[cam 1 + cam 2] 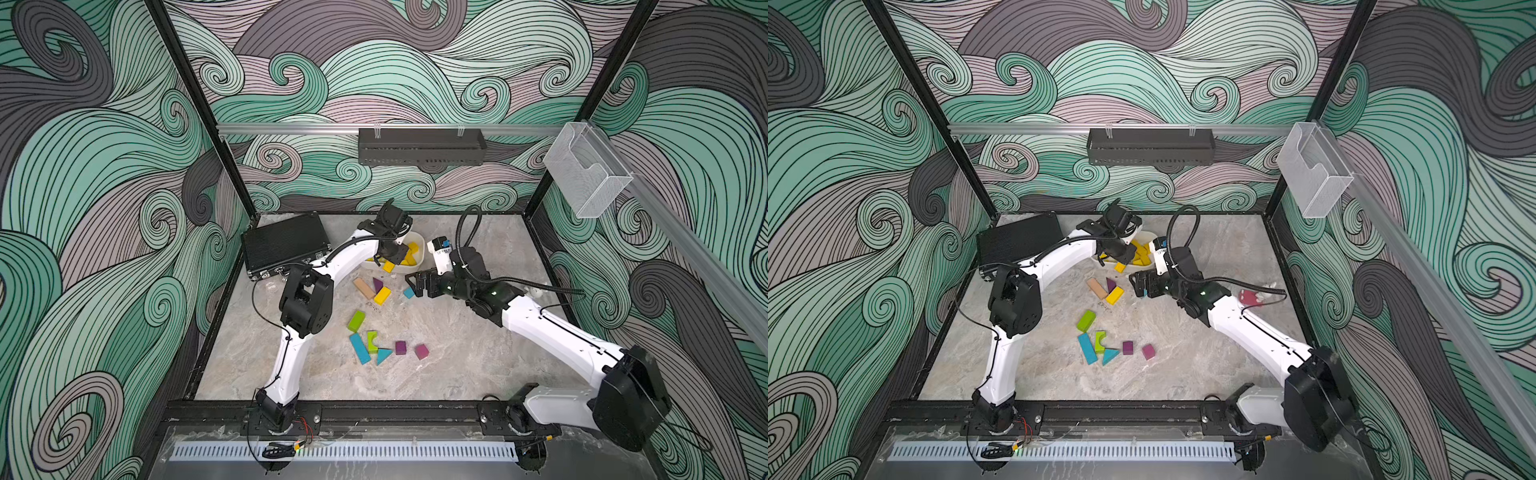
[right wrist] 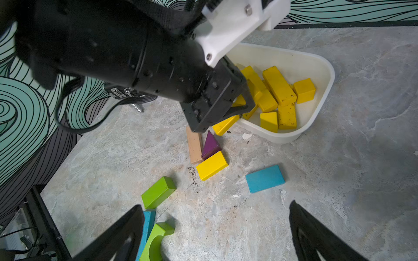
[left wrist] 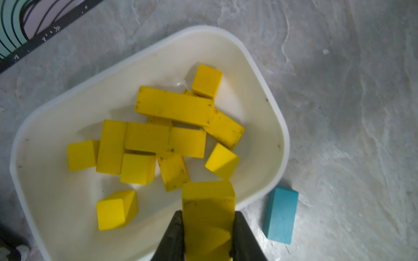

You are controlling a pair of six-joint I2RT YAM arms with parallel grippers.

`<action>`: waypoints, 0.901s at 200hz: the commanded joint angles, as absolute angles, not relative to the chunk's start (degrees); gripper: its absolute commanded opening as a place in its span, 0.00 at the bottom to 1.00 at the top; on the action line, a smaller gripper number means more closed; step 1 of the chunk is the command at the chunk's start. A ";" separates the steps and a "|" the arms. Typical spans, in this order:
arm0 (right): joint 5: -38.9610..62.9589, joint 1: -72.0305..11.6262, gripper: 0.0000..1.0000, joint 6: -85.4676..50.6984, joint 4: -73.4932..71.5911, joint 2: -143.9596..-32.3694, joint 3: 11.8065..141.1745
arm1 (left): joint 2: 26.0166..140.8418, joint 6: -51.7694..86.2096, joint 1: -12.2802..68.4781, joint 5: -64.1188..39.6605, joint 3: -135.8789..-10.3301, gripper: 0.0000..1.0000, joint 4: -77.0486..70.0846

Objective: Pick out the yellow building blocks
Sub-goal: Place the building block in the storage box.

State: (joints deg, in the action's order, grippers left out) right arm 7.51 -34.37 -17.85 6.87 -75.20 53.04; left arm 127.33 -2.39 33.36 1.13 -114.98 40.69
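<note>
Several yellow building blocks (image 3: 174,106), cubes and bars, lie piled in a white tray (image 3: 226,52) at the back of the table, which both top views show (image 1: 417,245). My left gripper (image 3: 208,213) is shut on another yellow block (image 3: 208,198), holding it just over the tray's near rim. One more yellow block (image 2: 212,165) lies on the table (image 1: 382,296), touching a purple triangle (image 2: 210,145). My right gripper (image 2: 216,205) hovers open and empty above the marble top, close to a small blue block (image 2: 265,178).
A tan bar (image 1: 364,288) lies beside the purple triangle. Nearer the front sit a lime-green block (image 1: 356,321), a green arch (image 1: 372,341), a blue bar (image 1: 359,349), a blue triangle (image 1: 383,355) and two purple cubes (image 1: 400,347). A black case (image 1: 284,243) occupies the back left corner.
</note>
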 commanded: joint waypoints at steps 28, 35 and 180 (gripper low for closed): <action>6.62 -32.15 0.99 -17.94 8.06 -75.76 55.06 | 132.98 -3.18 31.08 2.10 -123.45 0.28 37.73; 6.66 -32.08 0.99 -17.84 8.30 -75.76 55.18 | 134.07 -3.26 30.79 2.22 -124.67 0.28 37.94; 7.22 -31.54 0.99 -18.25 10.99 -75.60 56.39 | 134.59 -3.71 28.92 2.44 -128.04 0.55 39.11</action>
